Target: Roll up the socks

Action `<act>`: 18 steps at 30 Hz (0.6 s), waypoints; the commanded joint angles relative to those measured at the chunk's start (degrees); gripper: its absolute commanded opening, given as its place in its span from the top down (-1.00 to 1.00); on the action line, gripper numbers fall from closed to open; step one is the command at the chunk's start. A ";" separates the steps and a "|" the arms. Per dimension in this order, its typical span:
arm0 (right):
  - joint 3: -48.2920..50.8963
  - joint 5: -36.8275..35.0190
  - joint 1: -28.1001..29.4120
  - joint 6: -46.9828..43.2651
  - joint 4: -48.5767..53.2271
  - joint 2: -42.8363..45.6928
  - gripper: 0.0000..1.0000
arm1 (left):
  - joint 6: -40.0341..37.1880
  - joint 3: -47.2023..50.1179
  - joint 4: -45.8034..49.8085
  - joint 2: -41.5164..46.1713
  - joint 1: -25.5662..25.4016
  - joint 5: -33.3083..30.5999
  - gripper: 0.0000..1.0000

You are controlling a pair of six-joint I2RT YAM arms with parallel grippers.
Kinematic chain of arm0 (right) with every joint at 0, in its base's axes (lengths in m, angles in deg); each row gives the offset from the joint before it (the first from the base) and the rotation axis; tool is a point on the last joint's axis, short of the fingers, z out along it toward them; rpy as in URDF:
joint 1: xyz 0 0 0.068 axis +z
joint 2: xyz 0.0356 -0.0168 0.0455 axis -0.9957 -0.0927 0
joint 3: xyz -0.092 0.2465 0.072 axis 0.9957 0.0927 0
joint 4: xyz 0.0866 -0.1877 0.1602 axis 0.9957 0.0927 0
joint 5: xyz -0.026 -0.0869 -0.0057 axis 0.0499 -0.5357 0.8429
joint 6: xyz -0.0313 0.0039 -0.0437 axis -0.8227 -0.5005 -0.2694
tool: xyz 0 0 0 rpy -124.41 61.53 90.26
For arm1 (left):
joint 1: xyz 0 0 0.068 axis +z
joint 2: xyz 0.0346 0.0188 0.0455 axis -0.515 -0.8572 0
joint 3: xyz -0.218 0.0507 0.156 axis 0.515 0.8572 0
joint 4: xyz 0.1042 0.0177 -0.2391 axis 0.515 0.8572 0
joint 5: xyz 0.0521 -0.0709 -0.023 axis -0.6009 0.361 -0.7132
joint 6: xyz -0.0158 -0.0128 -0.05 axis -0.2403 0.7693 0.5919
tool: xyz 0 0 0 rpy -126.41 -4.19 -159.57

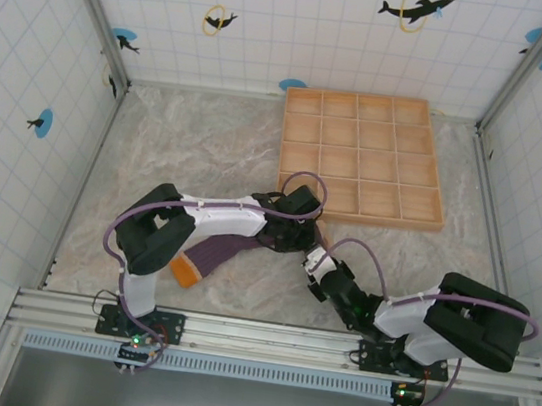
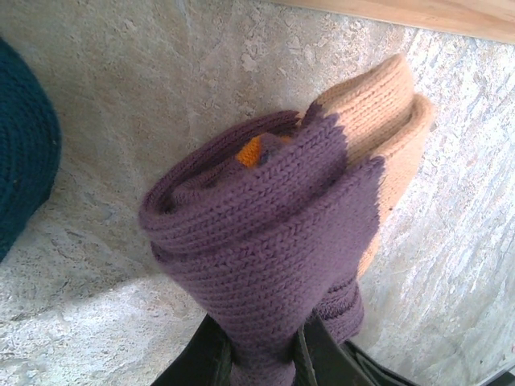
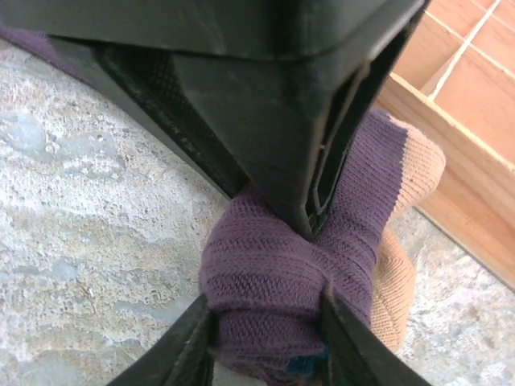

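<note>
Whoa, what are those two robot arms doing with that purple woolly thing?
They are rolling up socks. The left gripper pinches a purple and tan sock bundle that is folded over on itself. The right gripper has its fingers pressed on either side of the same bundle. This happens on the table, just in front of the wooden tray. A separate purple sock with an orange end lies under the left arm.
</note>
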 commanded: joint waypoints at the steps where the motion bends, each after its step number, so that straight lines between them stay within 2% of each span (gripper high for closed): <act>1: -0.77 2.42 -1.48 3.97 2.82 -0.61 0.49 | -0.37 0.14 4.13 -0.86 -0.33 2.93 0.89; 2: -0.75 3.70 -2.30 5.27 3.55 -0.19 0.58 | -0.34 0.09 4.07 -0.76 -0.28 2.89 0.81; 4: -0.06 7.63 -4.07 7.40 4.29 0.91 0.73 | -0.16 0.15 4.12 -0.50 -0.32 2.54 0.51; 6: 1.15 10.65 -5.69 9.70 4.63 2.34 0.77 | 0.08 0.24 4.35 0.26 -0.32 1.70 -0.11; 8: 2.21 13.78 -7.44 11.95 5.05 3.58 0.77 | 0.33 0.15 4.68 1.00 -0.27 0.83 -0.49; 11: 4.28 20.79 -12.10 17.23 4.71 5.34 0.77 | 0.19 0.15 3.39 1.79 -0.32 1.01 -0.67; 15: 6.37 26.55 -16.62 22.93 5.31 7.84 0.78 | -0.18 2.30 -1.92 3.39 -0.27 2.24 -0.69; 18: 7.16 30.64 -20.24 27.71 6.73 9.25 0.84 | -0.03 6.31 -9.64 6.17 -0.30 2.49 -0.68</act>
